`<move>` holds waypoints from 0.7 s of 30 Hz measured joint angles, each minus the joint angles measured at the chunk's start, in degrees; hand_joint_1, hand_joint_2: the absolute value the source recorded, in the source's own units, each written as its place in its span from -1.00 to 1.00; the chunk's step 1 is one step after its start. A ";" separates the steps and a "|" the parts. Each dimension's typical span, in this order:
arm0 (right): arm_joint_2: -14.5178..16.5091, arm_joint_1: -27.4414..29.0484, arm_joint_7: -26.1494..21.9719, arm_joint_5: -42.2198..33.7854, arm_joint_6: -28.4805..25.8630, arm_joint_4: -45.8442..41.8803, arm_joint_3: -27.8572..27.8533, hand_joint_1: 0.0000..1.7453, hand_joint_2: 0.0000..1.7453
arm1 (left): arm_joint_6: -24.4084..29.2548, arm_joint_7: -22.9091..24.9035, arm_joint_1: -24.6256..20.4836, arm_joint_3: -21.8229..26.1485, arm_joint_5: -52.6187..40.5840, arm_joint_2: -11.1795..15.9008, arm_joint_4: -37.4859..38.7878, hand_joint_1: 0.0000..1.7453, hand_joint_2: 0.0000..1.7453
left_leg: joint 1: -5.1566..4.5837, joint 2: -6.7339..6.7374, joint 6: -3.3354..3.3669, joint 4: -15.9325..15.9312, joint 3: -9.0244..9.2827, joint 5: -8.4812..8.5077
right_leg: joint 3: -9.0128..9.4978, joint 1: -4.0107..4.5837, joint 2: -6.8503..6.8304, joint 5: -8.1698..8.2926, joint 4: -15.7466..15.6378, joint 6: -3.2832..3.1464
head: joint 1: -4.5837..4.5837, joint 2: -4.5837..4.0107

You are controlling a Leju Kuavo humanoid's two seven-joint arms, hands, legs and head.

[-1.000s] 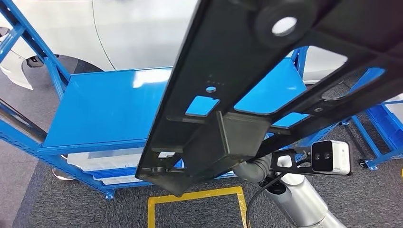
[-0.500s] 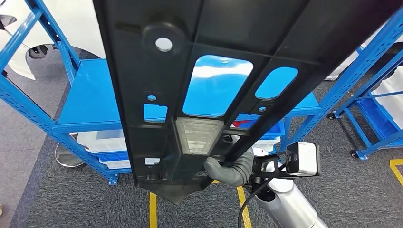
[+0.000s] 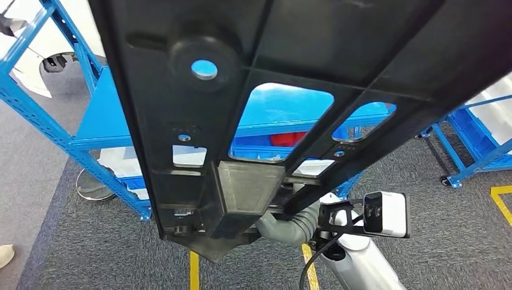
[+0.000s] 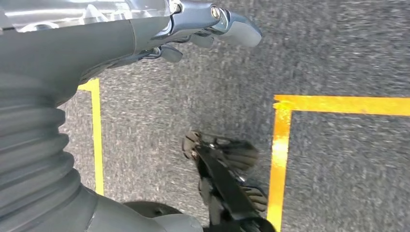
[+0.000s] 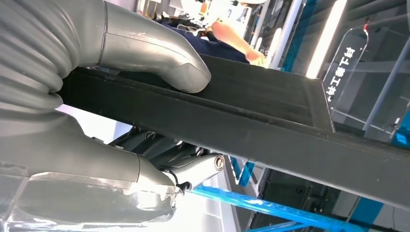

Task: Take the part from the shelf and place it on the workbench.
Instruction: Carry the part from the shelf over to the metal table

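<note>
A long black plastic part with cut-out windows and a round boss looms close in the head view, hiding most of the blue shelf behind it. My right hand grips its near end from below, by the boxy block on its underside. In the right wrist view the grey thumb presses on the part's flat face, with the fingers clamped beneath its edge. My left hand hangs over the grey carpet, fingers loosely apart and holding nothing.
White bins and something red sit on the shelf's lower level. A second blue rack stands at the right. Yellow tape lines mark the carpet. A person's shoe shows at the lower left; a person stands beyond the part.
The whole picture has shifted, so the camera moved. The part swung from a diagonal to nearly straight ahead and now covers more of the head view, still in my right hand.
</note>
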 joint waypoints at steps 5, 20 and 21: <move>0.03 0.17 -0.37 0.10 0.07 -1.08 -1.07 1.00 1.00 | 0.00 0.09 -0.41 0.01 0.05 -0.05 0.00 -1.00 1.00 | -0.51 -0.04 1.33 -12.41 7.43 -0.68 | -1.30 0.12 -0.11 2.45 0.01 1.52 | 0.01 0.00; -0.30 0.91 -0.33 -3.15 2.84 -1.20 -5.13 1.00 1.00 | 0.87 1.29 -0.35 0.19 1.10 -0.59 0.00 -1.00 1.00 | -0.47 0.39 1.13 -11.45 -1.10 6.54 | 6.84 -0.03 0.25 -5.73 -0.61 1.61 | 0.23 -0.02; -0.30 0.92 -0.32 -3.16 3.03 -1.20 -5.24 1.00 1.00 | 0.87 1.37 -0.32 0.19 1.14 -0.58 0.00 -1.00 1.00 | -0.39 0.36 0.81 -11.38 -1.24 6.59 | 6.67 -0.10 0.19 -5.41 -0.77 1.18 | 0.26 -0.01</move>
